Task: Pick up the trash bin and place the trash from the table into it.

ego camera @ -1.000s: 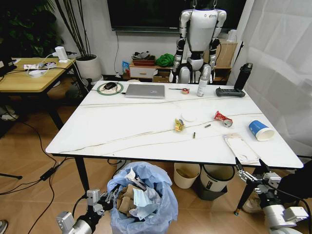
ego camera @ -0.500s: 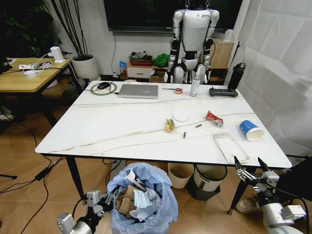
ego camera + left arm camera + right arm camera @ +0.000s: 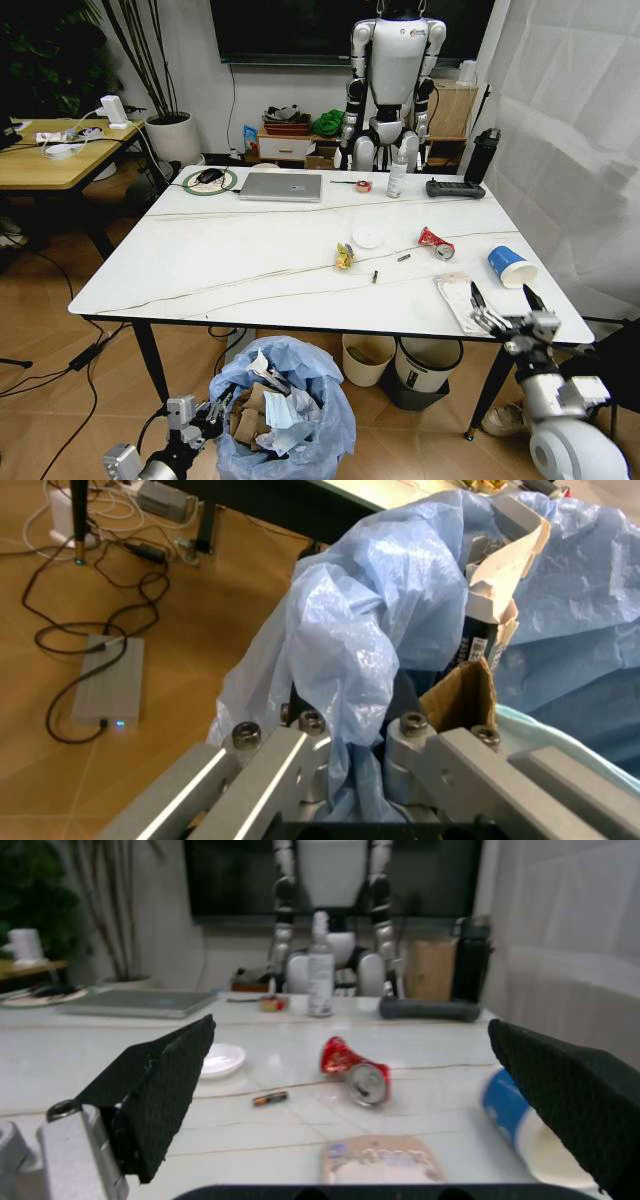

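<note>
The trash bin (image 3: 285, 410), lined with a puffy light-blue bag (image 3: 360, 630), stands on the floor in front of the table (image 3: 230, 260), stuffed with cardboard and paper. My left gripper (image 3: 205, 417) is shut on its rim, fingers (image 3: 280, 757) clamped over the bag. My right gripper (image 3: 497, 305) hovers open at the table's front right edge, pads (image 3: 160, 1102) wide apart, just before the white packet (image 3: 458, 298). Beyond lie a crushed red can (image 3: 350, 1065), a blue-white cup (image 3: 508, 266), a yellow wrapper (image 3: 344, 256), a white lid (image 3: 368, 237) and a small battery (image 3: 268, 1099).
A grey laptop (image 3: 281, 186), spray bottle (image 3: 397, 178), black controller (image 3: 448, 188) and dark bottle (image 3: 480, 155) line the table's far side, with a humanoid robot (image 3: 390, 70) behind. A cream bin (image 3: 368, 358) and black-rimmed bin (image 3: 428, 365) sit underneath. A wood desk (image 3: 50, 165) stands left.
The whole picture has shifted left, so the camera moved. My right gripper has risen from below the tabletop to its front edge. The left gripper still holds the bin's rim.
</note>
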Robot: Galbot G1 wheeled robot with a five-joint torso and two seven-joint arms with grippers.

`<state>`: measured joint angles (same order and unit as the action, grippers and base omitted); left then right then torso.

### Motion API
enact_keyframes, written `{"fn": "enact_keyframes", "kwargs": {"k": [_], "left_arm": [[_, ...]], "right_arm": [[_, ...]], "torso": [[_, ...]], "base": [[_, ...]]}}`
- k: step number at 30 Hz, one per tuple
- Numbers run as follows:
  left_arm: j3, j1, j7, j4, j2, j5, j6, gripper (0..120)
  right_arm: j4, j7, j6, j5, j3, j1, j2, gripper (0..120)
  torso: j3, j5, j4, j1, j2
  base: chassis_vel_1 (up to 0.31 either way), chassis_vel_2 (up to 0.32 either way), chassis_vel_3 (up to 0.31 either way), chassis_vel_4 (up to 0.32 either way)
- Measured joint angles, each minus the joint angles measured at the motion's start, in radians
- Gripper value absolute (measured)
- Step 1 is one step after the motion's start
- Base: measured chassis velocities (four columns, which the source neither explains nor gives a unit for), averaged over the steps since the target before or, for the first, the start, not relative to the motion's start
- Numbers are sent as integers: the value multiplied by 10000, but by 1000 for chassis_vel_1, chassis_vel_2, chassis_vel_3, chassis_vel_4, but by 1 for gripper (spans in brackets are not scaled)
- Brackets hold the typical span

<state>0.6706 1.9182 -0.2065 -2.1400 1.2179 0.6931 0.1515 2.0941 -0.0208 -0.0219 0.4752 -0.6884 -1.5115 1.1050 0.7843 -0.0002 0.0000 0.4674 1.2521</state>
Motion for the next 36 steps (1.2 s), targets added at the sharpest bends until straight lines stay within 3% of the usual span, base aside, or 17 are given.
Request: {"fn": "enact_keyframes", "kwargs": {"k": [4,13,16,20,27,36], "left_arm": [[358,375,-89,-266,199,-155,-102,1],[799,633,-87,-714,414,-237,-132,1],[856,686,-41,-813,538,-265,-112,1],[847,769,-35,-814,766,-443,-108,1],[858,761,-32,-846,1241,-682,-95,1],[841,724,-21,-849,1471,-814,-82,1]], "right_arm": [[15,197,-1577,893,1001,1199,-1032,100],[-892,1076,-2847,1813,3218,3892,-1171,100],[-1483,1156,-2959,3010,4322,4913,-910,100],[-2014,1183,-2961,3447,5132,5609,-558,100],[-3500,1384,-3295,2901,6105,6781,416,100],[-5305,1329,-3401,2157,6345,7667,1016,100]], "torso": [[0,0,2,0,0],[0,0,2,0,-1],[1,1,3,1,-1],[1,1,2,1,-1],[1,0,2,1,-1],[0,0,1,1,-1]], "base": [[0,0,0,0],[0,0,0,0],[0,0,0,0],[0,0,0,0],[0,0,0,0],[0,0,0,0]]}}
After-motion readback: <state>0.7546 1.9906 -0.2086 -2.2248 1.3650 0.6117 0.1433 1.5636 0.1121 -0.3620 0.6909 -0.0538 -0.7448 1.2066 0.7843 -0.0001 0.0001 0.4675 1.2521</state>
